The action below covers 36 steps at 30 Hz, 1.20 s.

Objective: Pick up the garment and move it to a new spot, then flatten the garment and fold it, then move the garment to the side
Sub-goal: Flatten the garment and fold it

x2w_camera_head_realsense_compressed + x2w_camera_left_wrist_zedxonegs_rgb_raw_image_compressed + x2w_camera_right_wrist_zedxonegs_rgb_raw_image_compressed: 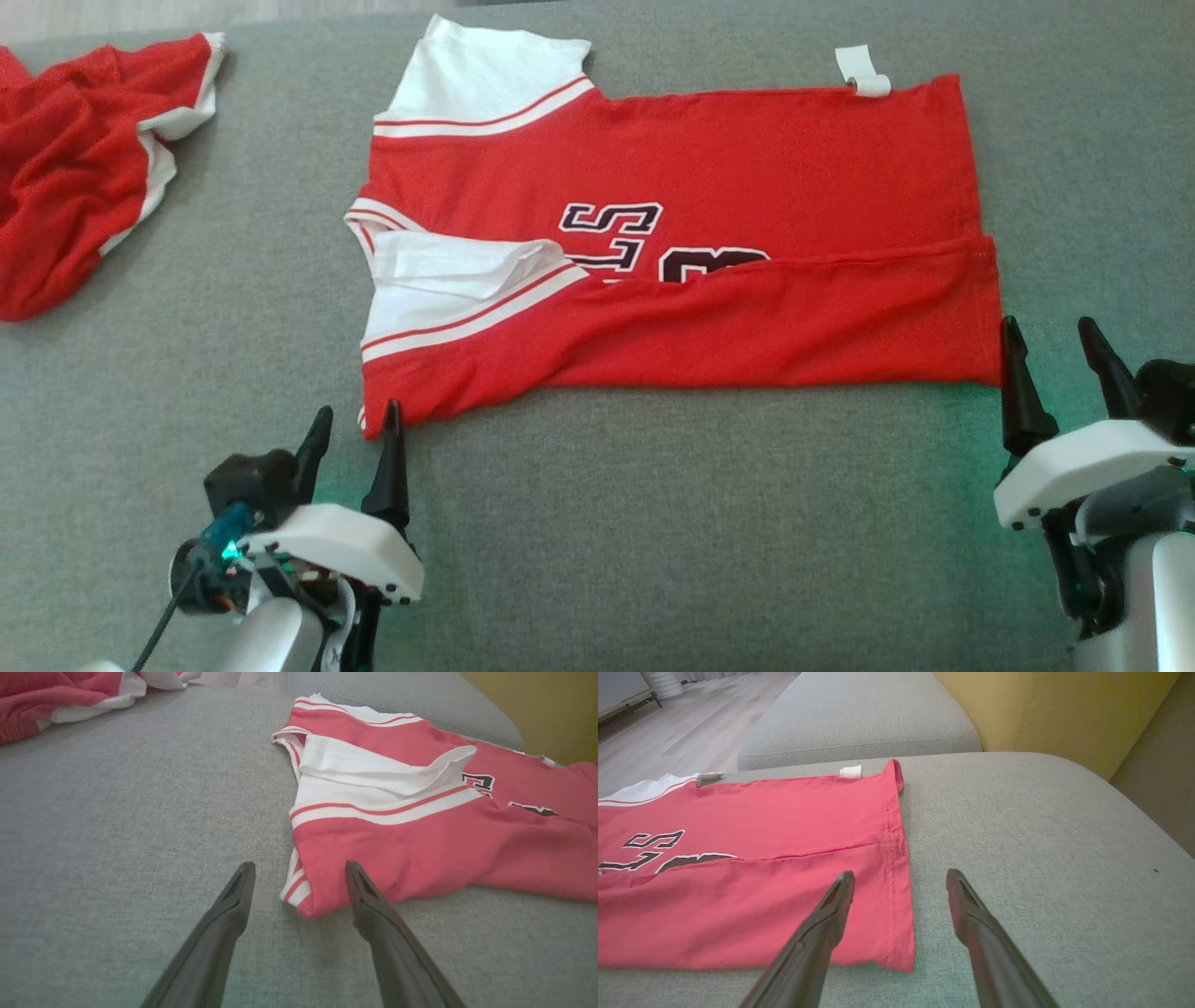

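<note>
red garment [747,159] half-folded on grey cushion [653,523]; left gripper [359,408], right gripper [1047,321] both spread.

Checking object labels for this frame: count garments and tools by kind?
Garments: 2 (half-folded red jersey, crumpled red garment)
Tools: 2 (left tool, right tool, both open)
Total: 4

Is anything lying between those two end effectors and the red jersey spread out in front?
Nothing visible does. The left end effector sits open at the jersey's near shoulder corner, and the right end effector sits open at its hem corner, with bare grey cushion around them. The crumpled red garment lies far off left.
</note>
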Motion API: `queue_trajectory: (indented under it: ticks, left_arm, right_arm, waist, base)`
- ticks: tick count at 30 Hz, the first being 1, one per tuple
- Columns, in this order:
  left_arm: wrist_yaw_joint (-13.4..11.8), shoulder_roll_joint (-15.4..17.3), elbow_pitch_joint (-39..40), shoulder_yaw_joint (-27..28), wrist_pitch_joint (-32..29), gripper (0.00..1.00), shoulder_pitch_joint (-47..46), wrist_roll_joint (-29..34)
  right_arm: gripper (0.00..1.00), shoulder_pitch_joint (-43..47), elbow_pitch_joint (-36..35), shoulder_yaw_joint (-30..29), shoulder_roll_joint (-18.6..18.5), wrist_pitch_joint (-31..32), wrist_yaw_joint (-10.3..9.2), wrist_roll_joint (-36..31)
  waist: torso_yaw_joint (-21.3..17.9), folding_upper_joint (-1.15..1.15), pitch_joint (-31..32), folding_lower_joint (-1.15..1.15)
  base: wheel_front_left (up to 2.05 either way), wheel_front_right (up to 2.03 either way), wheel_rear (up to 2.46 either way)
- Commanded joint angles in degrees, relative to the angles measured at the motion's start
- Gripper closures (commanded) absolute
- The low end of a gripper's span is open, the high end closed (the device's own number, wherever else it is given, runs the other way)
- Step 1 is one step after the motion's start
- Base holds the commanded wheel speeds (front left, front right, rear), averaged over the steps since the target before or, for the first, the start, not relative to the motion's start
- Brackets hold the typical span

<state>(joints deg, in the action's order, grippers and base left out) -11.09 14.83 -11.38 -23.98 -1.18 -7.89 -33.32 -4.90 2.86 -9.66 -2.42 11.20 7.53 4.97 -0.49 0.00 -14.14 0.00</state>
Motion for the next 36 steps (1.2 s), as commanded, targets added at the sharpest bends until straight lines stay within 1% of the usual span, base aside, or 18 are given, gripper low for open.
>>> queue_trajectory:
  ticks: [1,7,8,9,11,12,16,21,22,23,24,25,26,28,32,36]
  left_arm:
    - [-0.2,1.1,1.8,2.4,-0.2,0.0,-1.6,-0.5]
    - [0.0,0.4,-0.2,2.4,-4.0,0.0,-2.0,-3.1]
    - [0.1,0.3,-0.5,2.3,-4.3,0.03,-2.2,-3.4]
    - [0.3,0.1,-0.7,2.1,-4.6,0.44,-2.3,-3.6]
    - [0.8,-0.4,-0.7,2.0,-4.5,0.89,-2.7,-4.1]
    - [0.9,-0.5,-0.7,2.0,-4.3,1.0,-2.8,-4.2]
    - [0.8,-0.6,-0.3,2.0,-2.9,1.0,-3.6,-3.6]
    - [0.4,-0.2,1.6,2.4,-1.2,1.0,-4.1,-2.9]
    - [0.4,-0.2,1.6,2.4,-1.2,1.0,-4.1,-2.9]
    - [0.3,-0.1,2.1,2.6,-0.9,1.0,-4.1,-2.8]
    - [0.2,0.1,2.6,2.7,-0.7,1.0,-4.1,-2.7]
    - [0.2,0.2,3.1,2.8,-0.5,1.0,-4.0,-2.7]
    - [0.2,0.3,3.7,2.9,-0.3,1.0,-4.0,-2.6]
    - [0.0,0.5,4.8,3.0,0.0,1.0,-3.8,-2.6]
    - [-0.4,1.3,8.1,3.3,0.0,1.0,-3.0,-2.4]
    - [-1.2,3.0,13.4,3.3,-0.9,1.0,-1.7,-1.6]
  right_arm:
    - [0.0,-0.1,-2.1,1.4,-0.5,0.4,-0.04,0.3]
    - [0.0,-1.0,-0.8,2.1,-0.5,1.1,-0.04,0.3]
    - [0.0,-1.2,-0.5,2.1,-0.5,1.1,-0.04,0.3]
    - [0.0,-1.4,0.0,2.2,-0.5,1.3,-0.04,0.6]
    - [0.0,-1.9,1.2,2.3,-0.5,1.6,-0.04,1.1]
    - [0.0,-2.2,1.9,2.2,-0.5,1.7,-0.04,1.2]
    - [0.0,-3.9,5.9,2.0,-0.5,2.2,-0.04,1.0]
    - [0.0,-6.6,12.0,1.8,-0.5,2.5,-0.04,3.4]
    - [0.0,-6.6,12.0,1.8,-0.5,2.5,-0.04,3.4]
    - [0.0,-7.2,13.4,1.7,-0.5,2.4,-0.04,4.1]
    - [0.05,-7.9,15.1,1.4,-0.5,2.5,-0.04,5.4]
    - [0.38,-8.5,16.7,1.4,-0.5,2.6,-0.04,6.5]
    - [0.62,-9.0,18.1,1.6,-0.5,2.6,-0.04,6.9]
    - [1.0,-9.8,20.0,1.8,-0.5,2.3,-0.04,7.5]
    - [1.0,-10.7,20.7,1.2,-0.5,0.8,-0.04,8.3]
    - [1.0,-10.2,17.5,-0.1,-0.5,0.9,-0.04,8.1]
  waist:
    - [-0.2,0.0,-0.4,0.0]
    - [-0.8,0.0,-1.1,0.0]
    - [-0.9,0.0,-1.2,0.0]
    - [-0.9,0.0,-1.2,0.0]
    - [-0.9,0.0,-1.3,0.0]
    - [-0.8,0.0,-1.3,0.0]
    - [-0.4,0.0,-1.2,0.0]
    - [0.4,0.0,-1.1,0.0]
    - [0.4,0.0,-1.1,0.0]
    - [0.5,0.0,-1.1,0.0]
    - [0.7,0.0,-1.0,0.0]
    - [0.8,0.0,-0.8,0.0]
    - [1.0,0.0,-0.7,0.0]
    - [1.2,0.0,-0.3,0.0]
    - [1.4,0.0,0.9,0.0]
    - [1.5,0.0,2.3,0.0]
  base:
    - [0.0,0.0,0.0]
    - [0.0,0.0,0.0]
    - [0.0,0.0,0.0]
    - [0.0,0.0,0.0]
    - [0.0,0.0,0.0]
    - [0.0,0.0,0.0]
    - [0.0,0.0,0.0]
    - [0.0,0.0,0.0]
    - [0.0,0.0,0.0]
    - [0.0,0.0,0.0]
    - [0.0,0.0,0.0]
    - [0.0,0.0,0.0]
    - [0.0,0.0,0.0]
    - [0.0,0.0,0.0]
    - [0.0,0.0,0.0]
    - [0.0,0.0,0.0]
